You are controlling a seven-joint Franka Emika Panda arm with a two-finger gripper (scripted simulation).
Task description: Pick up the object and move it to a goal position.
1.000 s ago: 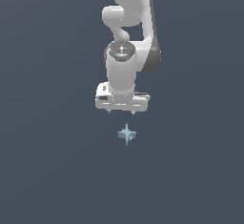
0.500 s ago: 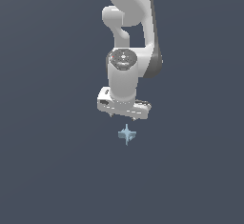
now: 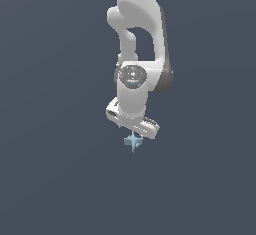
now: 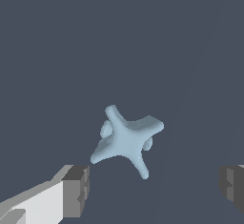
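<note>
The object is a small pale-blue four-pointed star piece lying on the dark grey floor, just below the white arm's hand in the exterior view. In the wrist view the object lies ahead of the gripper, between its two dark finger pads but a little beyond them. The jaws stand wide apart and hold nothing. In the exterior view the white gripper is tilted and hangs directly over the star, hiding part of its top point.
The white arm rises from the gripper to the top of the exterior view. The flat dark grey floor surrounds the star.
The gripper has come down toward the star and has tilted and turned at the wrist. The star has not moved. The jaws stay open.
</note>
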